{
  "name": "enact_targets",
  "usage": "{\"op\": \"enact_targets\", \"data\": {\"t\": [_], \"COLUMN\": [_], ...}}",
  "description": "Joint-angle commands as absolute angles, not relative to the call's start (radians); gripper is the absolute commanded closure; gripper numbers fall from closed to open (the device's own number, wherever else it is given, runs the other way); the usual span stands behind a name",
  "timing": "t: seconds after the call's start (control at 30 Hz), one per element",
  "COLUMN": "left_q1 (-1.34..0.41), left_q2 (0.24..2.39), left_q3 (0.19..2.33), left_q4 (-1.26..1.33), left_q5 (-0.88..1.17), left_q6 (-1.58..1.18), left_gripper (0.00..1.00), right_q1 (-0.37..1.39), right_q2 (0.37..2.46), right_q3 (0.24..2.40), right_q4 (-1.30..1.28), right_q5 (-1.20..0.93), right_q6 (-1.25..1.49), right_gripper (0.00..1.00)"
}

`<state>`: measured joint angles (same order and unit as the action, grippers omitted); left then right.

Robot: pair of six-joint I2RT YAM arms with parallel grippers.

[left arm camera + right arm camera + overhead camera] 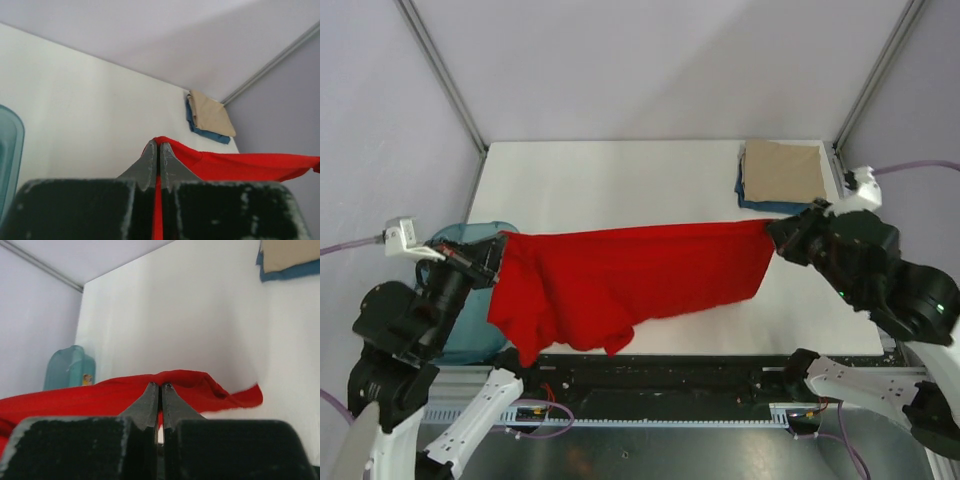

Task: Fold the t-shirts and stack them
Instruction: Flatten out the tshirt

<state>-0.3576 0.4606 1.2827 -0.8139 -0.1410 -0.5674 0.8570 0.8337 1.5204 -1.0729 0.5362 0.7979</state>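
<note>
The red t-shirt hangs stretched in the air between my two grippers, above the near half of the white table. My left gripper is shut on its left end; the cloth runs out between the jaws. My right gripper is shut on its right end, seen in the right wrist view. The shirt's lower edge sags toward the table's near edge. A tan folded shirt lies on a dark blue folded shirt at the far right corner.
A translucent teal plastic tub stands at the table's left edge, beneath my left arm; it also shows in the right wrist view. Metal frame posts rise at the back corners.
</note>
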Motion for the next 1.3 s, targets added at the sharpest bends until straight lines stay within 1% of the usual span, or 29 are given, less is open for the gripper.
{"op": "enact_targets", "data": {"t": [0.0, 0.03, 0.13, 0.23, 0.3, 0.4, 0.43, 0.5, 0.57, 0.63, 0.7, 0.8, 0.93, 1.03, 1.17, 1.23, 1.27], "left_q1": [-0.355, -0.355, -0.354, -0.344, -0.329, -0.291, -0.281, -0.251, -0.205, -0.173, -0.163, -0.16, -0.159, -0.158, -0.158, -0.159, -0.158], "left_q2": [0.598, 0.64, 0.839, 1.089, 1.26, 1.486, 1.547, 1.612, 1.626, 1.613, 1.57, 1.466, 1.298, 1.181, 1.092, 1.097, 1.111], "left_q3": [1.305, 1.306, 1.348, 1.522, 1.712, 2.068, 2.194, 2.376, 2.451, 2.451, 2.373, 2.148, 1.749, 1.424, 0.999, 0.846, 0.791], "left_q4": [-0.765, -0.726, -0.581, -0.47, -0.442, -0.432, -0.432, -0.425, -0.421, -0.414, -0.412, -0.411, -0.412, -0.412, -0.413, -0.412, -0.413], "left_q5": [-0.302, -0.326, -0.366, -0.39, -0.388, -0.296, -0.27, -0.23, -0.177, -0.131, -0.118, -0.135, -0.147, -0.12, -0.06, -0.031, -0.02], "left_q6": [-0.579, -0.573, -0.538, -0.48, -0.446, -0.385, -0.354, -0.32, -0.33, -0.326, -0.305, -0.288, -0.284, -0.324, -0.433, -0.488, -0.511], "left_gripper": [1.0, 1.0, 1.0, 1.0, 1.0, 1.0, 1.0, 1.0, 1.0, 1.0, 1.0, 1.0, 1.0, 1.0, 1.0, 1.0, 0.98], "right_q1": [0.808, 0.772, 0.557, 0.387, 0.324, 0.274, 0.261, 0.244, 0.238, 0.236, 0.233, 0.219, 0.21, 0.206, 0.206, 0.206, 0.208], "right_q2": [0.963, 0.992, 1.095, 1.265, 1.393, 1.538, 1.569, 1.614, 1.633, 1.631, 1.616, 1.57, 1.486, 1.447, 1.483, 1.544, 1.577], "right_q3": [1.552, 1.536, 1.471, 1.477, 1.607, 1.891, 1.988, 2.161, 2.254, 2.261, 2.204, 2.01, 1.66, 1.43, 1.217, 1.173, 1.161], "right_q4": [-0.974, -0.911, -0.687, -0.464, -0.404, -0.398, -0.399, -0.401, -0.391, -0.382, -0.38, -0.361, -0.335, -0.364, -0.407, -0.441, -0.461], "right_q5": [0.603, 0.568, 0.39, 0.223, 0.172, 0.14, 0.132, 0.114, 0.092, 0.068, 0.041, -0.025, -0.08, -0.085, -0.105, -0.123, -0.135], "right_q6": [0.642, 0.61, 0.538, 0.518, 0.517, 0.511, 0.509, 0.507, 0.499, 0.484, 0.471, 0.494, 0.539, 0.56, 0.553, 0.545, 0.541], "right_gripper": [1.0, 1.0, 1.0, 1.0, 1.0, 1.0, 1.0, 1.0, 1.0, 1.0, 1.0, 1.0, 1.0, 1.0, 1.0, 1.0, 1.0]}}
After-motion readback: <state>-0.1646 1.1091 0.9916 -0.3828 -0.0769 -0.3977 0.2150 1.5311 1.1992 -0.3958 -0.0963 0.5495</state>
